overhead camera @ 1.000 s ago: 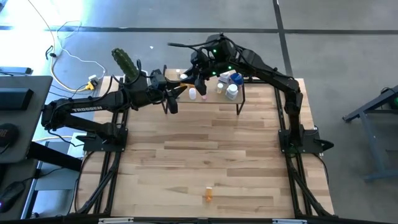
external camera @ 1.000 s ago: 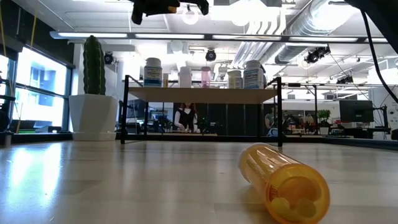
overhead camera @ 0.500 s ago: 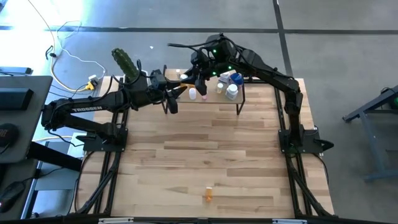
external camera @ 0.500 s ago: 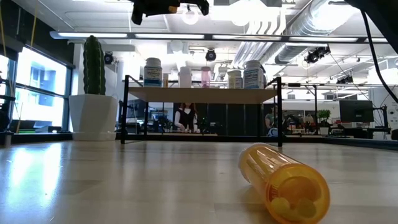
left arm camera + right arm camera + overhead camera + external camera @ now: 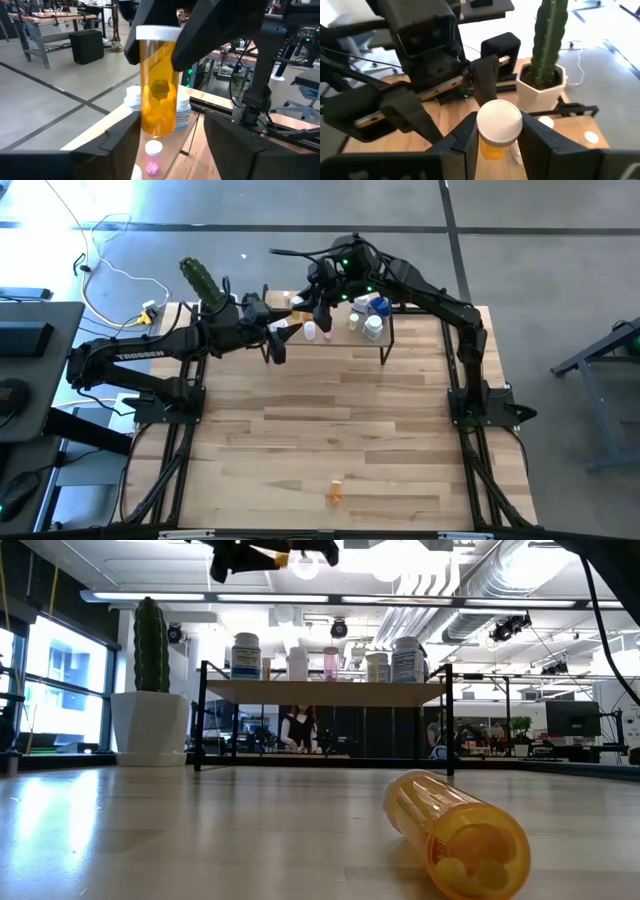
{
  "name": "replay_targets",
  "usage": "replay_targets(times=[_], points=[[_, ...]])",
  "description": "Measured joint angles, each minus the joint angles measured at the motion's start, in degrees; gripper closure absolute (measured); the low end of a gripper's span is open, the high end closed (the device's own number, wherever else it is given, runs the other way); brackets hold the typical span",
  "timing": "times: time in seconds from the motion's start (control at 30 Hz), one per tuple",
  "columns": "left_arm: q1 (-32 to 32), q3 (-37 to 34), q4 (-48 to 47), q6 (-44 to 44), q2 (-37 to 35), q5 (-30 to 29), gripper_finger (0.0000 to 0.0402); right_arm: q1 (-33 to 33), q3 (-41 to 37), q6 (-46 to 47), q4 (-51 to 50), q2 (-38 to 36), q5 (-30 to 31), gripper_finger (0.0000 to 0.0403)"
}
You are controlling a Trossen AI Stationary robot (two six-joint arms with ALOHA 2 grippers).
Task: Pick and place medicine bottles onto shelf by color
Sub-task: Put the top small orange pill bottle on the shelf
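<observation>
An orange medicine bottle [image 5: 158, 90] with a white cap [image 5: 499, 120] hangs upright in the air above the left end of the shelf [image 5: 330, 692]. My right gripper [image 5: 499, 127] is shut on its top. My left gripper [image 5: 170, 127] is open, its fingers standing on either side of the bottle's lower end, apart from it. Several white, pink and blue-labelled bottles [image 5: 330, 662] stand on the shelf board. A second orange bottle [image 5: 460, 835] lies on its side on the table near the front edge. My right gripper pinches the orange bottle's upper end [image 5: 492, 149], just under the white cap, between its two fingers. The fingers [image 5: 200, 35] come slanting down from the far right side and lie across the bottle. The bottle hangs upright, cap up, clear of the shelf.
A white pot with a green cactus [image 5: 200, 280] stands at the table's far left, beside the shelf. The pink bottle [image 5: 152, 155] and white bottles [image 5: 182, 107] stand right under and behind the held bottle. The table's middle [image 5: 330, 410] is bare wood.
My left gripper has opened and let go of the orange bottle; its fingers now stand apart beside the bottle's lower end. The bottle has stayed in place, held upright by my right gripper. Neither arm has shifted.
</observation>
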Motion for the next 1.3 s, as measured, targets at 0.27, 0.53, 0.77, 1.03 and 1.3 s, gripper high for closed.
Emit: replay_targets(times=[0.27,0.53,0.77,1.03,1.3], points=[[0.25,0.0,0.02,-0.04,0.0,-3.47,0.0163,-1.22,0.02,-1.81,-3.63,-0.02,5.92,0.0301],[2.95,0.0,0.02,-0.02,-0.06,-4.29,0.0163,-3.38,0.01,-3.09,-4.04,-0.02,11.23,0.0301],[8.16,0.0,0.26,0.67,-1.11,-0.91,0.0163,-5.82,0.02,-3.03,-3.18,-0.02,18.4,0.0302],[13.63,0.0,1.94,6.88,-1.22,4.89,0.0163,-8.91,0.02,3.16,-1.42,-0.02,21.16,0.0302],[16.04,0.0,2.34,7.96,-1.22,5.29,0.0163,-10.96,0.01,8.5,-4.66,-0.02,21.79,0.0302]])
